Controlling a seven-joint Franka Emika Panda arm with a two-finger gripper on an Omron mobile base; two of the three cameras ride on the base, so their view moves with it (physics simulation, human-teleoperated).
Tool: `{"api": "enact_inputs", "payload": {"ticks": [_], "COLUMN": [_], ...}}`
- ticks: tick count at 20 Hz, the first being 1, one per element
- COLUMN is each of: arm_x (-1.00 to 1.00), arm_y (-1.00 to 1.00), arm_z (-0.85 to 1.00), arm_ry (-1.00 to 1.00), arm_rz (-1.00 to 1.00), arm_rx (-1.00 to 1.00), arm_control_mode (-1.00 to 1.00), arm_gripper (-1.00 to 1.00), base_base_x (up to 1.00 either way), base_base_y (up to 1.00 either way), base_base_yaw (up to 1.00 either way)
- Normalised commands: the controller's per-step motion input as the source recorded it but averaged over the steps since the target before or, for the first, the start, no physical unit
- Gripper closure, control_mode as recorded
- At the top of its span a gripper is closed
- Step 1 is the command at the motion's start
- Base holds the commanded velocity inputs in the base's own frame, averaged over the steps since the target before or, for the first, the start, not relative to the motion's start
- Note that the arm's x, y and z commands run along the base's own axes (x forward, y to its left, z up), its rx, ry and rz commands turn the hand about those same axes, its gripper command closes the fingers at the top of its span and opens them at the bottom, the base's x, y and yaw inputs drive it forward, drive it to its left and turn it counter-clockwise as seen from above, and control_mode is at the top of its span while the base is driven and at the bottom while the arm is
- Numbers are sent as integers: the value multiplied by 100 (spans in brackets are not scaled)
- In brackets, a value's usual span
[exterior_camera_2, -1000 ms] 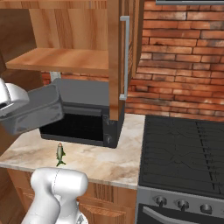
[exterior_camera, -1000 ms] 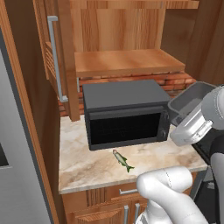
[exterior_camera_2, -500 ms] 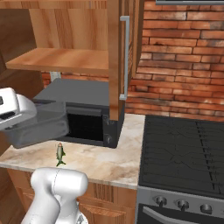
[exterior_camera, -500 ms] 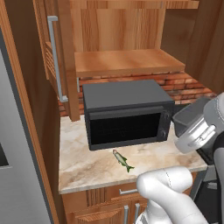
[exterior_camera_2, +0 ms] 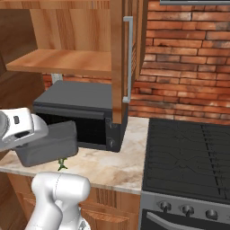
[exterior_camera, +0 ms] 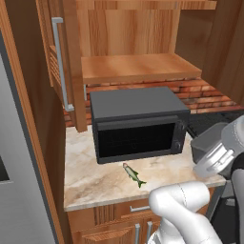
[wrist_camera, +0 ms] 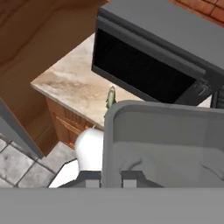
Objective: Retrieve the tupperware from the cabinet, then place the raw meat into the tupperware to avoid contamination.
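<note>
You've got the tupperware (wrist_camera: 162,140) in the gripper (wrist_camera: 113,179): jaws narrow, pinched on the tub's near wall, the dark fingertips (wrist_camera: 131,177) showing at the rim in the hand view. The grey tub hangs off the wrist, tilted, above the front right part of the marble counter (exterior_camera: 90,183), in front of the microwave's (exterior_camera: 138,124) right end in the left base view. From the right base view the tupperware (exterior_camera_2: 47,143) sits low in front of the microwave (exterior_camera_2: 76,114), over the counter edge (exterior_camera_2: 117,168), and covers most of the fish.

The raw meat, a small fish (exterior_camera: 134,175), lies flat on the counter just in front of the microwave door, apart from the tub. In the hand view the fish (wrist_camera: 110,97) peeks just past the tub's far rim. In the right base view only its tail (exterior_camera_2: 62,164) shows under the tub.

The cabinet (exterior_camera: 138,66) is open above the microwave, left door (exterior_camera: 59,62) swung out with its silver bar handle (exterior_camera: 61,64), wooden shelf bare. Right door (exterior_camera_2: 123,58) also open. Stove (exterior_camera_2: 188,157) is right of the counter, brick wall behind.
</note>
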Motion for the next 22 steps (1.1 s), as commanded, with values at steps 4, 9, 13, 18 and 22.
{"api": "enact_inputs", "payload": {"ticks": [4, 9, 13, 18, 22], "arm_x": [0, 18, 26, 25, 21], "arm_y": [0, 0, 0, 0, 0], "arm_z": [-30, -14, -6, -13, -22], "arm_ry": [0, 1, 4, 5, 5], "arm_rz": [-2, -5, -6, -5, -4], "arm_rx": [3, 2, 2, 2, 2], "arm_control_mode": [-100, -100, -100, -100, -100], "arm_gripper": [100, 100, 100, 100, 100], "base_base_x": [0, 0, 0, 0, 0], "base_base_y": [0, 0, 0, 0, 0], "base_base_yaw": [0, 0, 0, 0, 0]}}
